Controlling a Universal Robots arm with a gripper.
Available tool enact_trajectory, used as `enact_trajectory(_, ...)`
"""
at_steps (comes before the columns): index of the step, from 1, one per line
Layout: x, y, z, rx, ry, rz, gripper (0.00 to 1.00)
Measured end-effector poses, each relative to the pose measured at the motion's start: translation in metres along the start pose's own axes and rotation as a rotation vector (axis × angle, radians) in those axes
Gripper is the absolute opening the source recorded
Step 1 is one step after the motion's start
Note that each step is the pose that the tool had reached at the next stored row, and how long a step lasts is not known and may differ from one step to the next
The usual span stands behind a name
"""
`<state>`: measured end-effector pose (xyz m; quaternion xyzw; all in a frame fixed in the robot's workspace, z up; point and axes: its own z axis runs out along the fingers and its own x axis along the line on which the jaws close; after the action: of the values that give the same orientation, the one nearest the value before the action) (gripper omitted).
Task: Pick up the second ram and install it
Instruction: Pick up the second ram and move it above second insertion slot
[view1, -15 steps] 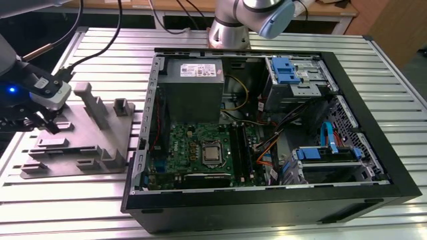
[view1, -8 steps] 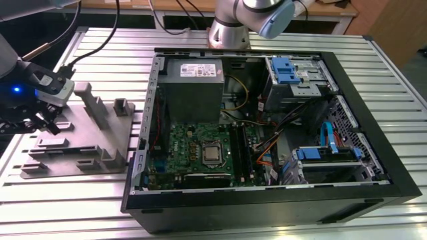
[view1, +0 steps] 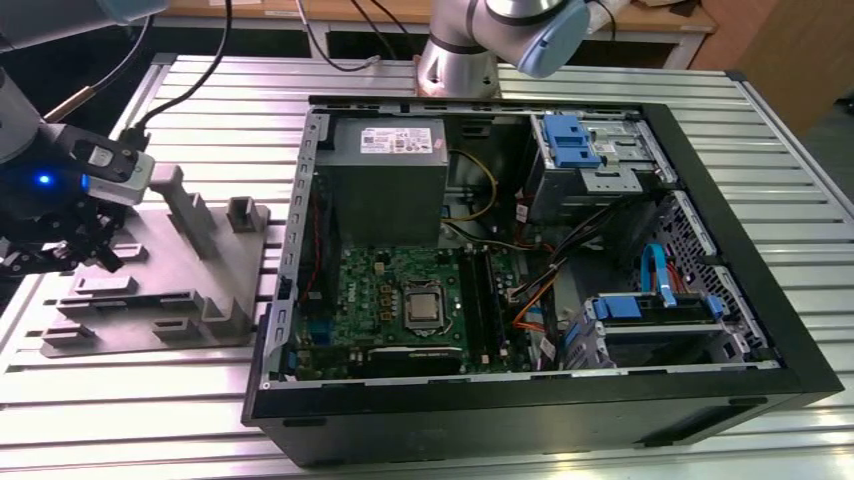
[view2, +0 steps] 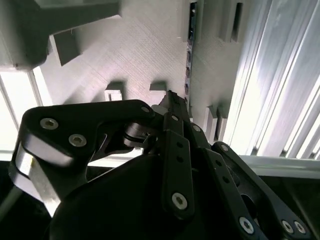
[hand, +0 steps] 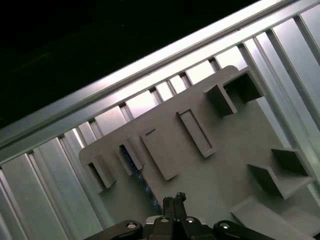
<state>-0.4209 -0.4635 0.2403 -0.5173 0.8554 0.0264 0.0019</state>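
Ram stick (view2: 189, 60) stands on edge in a slot of the gray holder (view2: 135, 55), right by my gripper (view2: 172, 100). My fingers (view2: 175, 135) look pressed together, tips just beside its middle; contact unclear. Expect light, stiff, brittle: pinch the flat faces mid-length, stay off the contact edge, no twisting.

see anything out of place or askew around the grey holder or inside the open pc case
Nothing stands out. The second ram stands on edge in its slot of the grey holder, straight along it, with the gripper close by. The open PC case lies flat, with nothing visibly loose or damaged inside.
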Motion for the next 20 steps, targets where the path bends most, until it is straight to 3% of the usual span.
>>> enact_trajectory(20,0.0005,-0.0007,0.0164,-0.0111,0.0157,-0.363,0.1)
